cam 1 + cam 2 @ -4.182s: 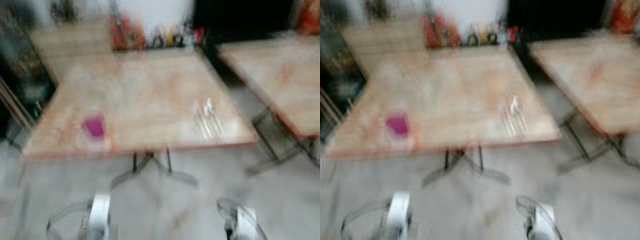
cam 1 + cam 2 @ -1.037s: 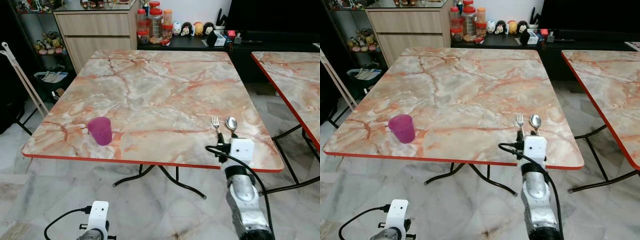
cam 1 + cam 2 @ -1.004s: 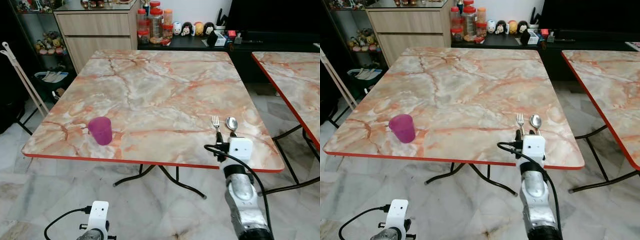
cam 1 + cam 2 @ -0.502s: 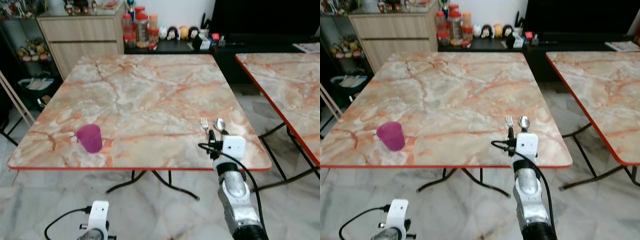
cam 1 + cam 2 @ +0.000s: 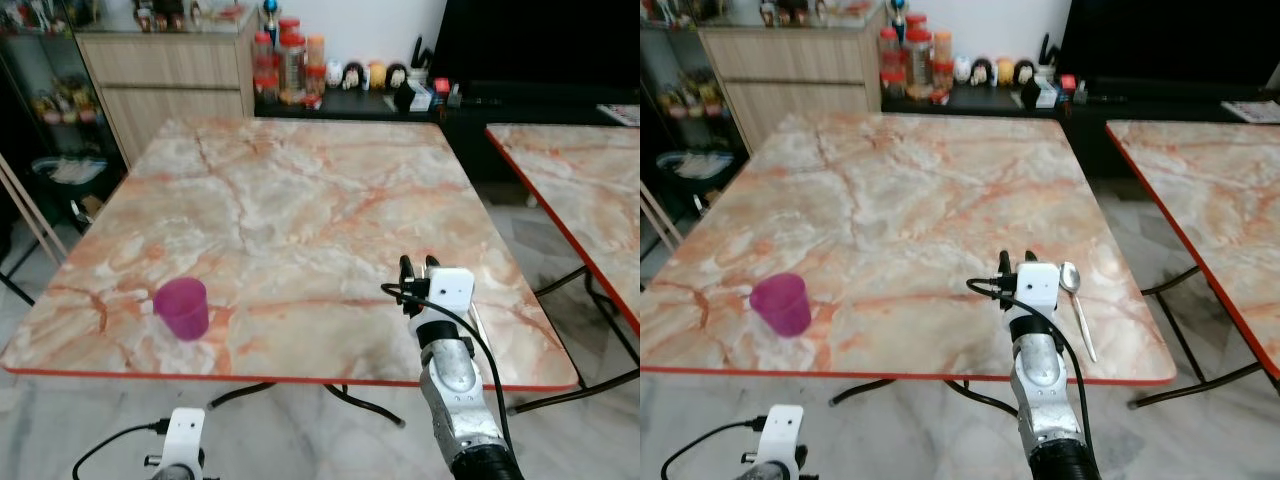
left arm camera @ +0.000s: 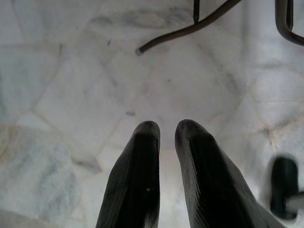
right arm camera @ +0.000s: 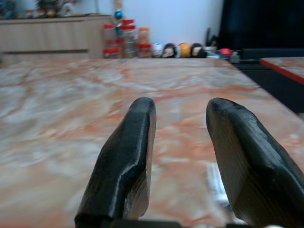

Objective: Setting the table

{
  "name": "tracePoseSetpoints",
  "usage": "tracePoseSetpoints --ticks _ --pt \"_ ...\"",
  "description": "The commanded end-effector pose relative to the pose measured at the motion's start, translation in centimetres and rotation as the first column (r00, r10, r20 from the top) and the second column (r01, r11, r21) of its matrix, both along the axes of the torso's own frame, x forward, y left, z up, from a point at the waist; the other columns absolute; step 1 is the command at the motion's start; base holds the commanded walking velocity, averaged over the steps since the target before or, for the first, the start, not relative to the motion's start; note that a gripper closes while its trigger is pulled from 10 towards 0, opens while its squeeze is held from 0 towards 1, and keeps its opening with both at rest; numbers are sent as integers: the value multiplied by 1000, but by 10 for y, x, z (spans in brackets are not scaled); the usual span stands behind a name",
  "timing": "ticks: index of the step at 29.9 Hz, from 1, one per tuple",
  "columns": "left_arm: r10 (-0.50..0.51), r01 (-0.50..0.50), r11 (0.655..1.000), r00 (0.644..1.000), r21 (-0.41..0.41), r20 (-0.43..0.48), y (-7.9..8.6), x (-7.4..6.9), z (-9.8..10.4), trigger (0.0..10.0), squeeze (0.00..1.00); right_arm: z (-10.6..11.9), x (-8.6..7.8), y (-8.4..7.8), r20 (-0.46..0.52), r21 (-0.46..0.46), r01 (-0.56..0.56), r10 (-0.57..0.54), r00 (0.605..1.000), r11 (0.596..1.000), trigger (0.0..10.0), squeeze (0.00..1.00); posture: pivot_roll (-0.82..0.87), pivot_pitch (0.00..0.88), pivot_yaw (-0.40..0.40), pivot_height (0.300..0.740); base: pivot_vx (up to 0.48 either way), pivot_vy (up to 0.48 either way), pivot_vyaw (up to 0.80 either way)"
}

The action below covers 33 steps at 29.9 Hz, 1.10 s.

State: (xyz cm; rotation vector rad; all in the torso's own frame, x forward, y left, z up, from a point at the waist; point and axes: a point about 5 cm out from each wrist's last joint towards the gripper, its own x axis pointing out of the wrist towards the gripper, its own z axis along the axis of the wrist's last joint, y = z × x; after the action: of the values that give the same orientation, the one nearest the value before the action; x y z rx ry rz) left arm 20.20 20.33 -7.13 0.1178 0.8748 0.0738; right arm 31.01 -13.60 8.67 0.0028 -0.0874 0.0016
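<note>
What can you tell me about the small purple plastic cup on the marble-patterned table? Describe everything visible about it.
The small purple plastic cup is translucent magenta-purple, with a round open rim wider than its base and plain, handleless sides. It stands upright, mouth up, with no contents that can be made out. It sits on the marble-patterned table near the table's front left corner, close to the red-trimmed front edge. Only the tabletop touches it. The right gripper is far off to its right.

My right gripper (image 7: 180, 118) reaches out over the surface's (image 5: 300, 200) near edge, jaws apart. My left gripper (image 6: 167, 130) hangs low, jaws nearly closed.
</note>
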Motion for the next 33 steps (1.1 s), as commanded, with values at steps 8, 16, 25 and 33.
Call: tracePoseSetpoints --ticks 8,16,25,33 --pt "2 -2 1000 1000 -25 4 -8 1 -1 10000 0 -6 -6 -10 -15 -11 27 -27 1000 1000 10000 0 -15 0 -13 740 343 0 0" --pt "3 -4 1000 1000 -26 -3 -6 -4 -3 10000 0 -22 -35 -22 -85 -48 42 -46 995 998 10000 0 -15 0 -16 740 38 0 0" --pt "-13 13 1000 1000 -24 -15 -6 -6 -4 10000 0 -25 -66 -40 -150 -74 57 -67 986 996 10000 1000 -43 0 0 740 0 0 0" --pt "-31 31 999 999 -25 -10 -9 -3 -3 10000 0 -25 -66 -43 -191 -90 58 -74 979 994 10000 1000 -38 0 2 740 0 0 0"
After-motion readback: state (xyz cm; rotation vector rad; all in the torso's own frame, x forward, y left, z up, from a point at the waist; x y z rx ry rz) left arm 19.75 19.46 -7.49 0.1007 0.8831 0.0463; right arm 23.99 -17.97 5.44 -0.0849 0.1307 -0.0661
